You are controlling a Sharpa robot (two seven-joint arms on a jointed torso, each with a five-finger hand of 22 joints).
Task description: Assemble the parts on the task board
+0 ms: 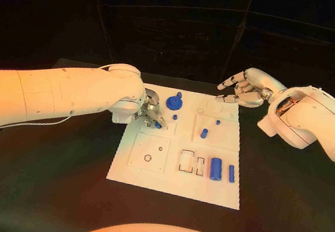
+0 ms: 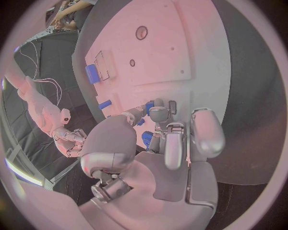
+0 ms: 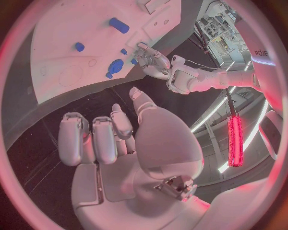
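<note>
- Left hand [image 1: 146, 113] is above the task board [image 1: 145, 175], fingertips opening over a small blue part [image 2: 147, 138].
- Right hand [image 1: 242, 87] hovers beyond the board's far edge, fingers loosely spread, empty, keeping clear.

No text, label, brand, number or sign can be read with any certainty. In the right wrist view a few dark letters stand on a white part of the robot's arm [image 3: 262, 52] near the circle's rim, but they are too small and bent to make out. The task board [image 1: 145, 175] carries only outlines and holes, with no writing that can be told.
</note>
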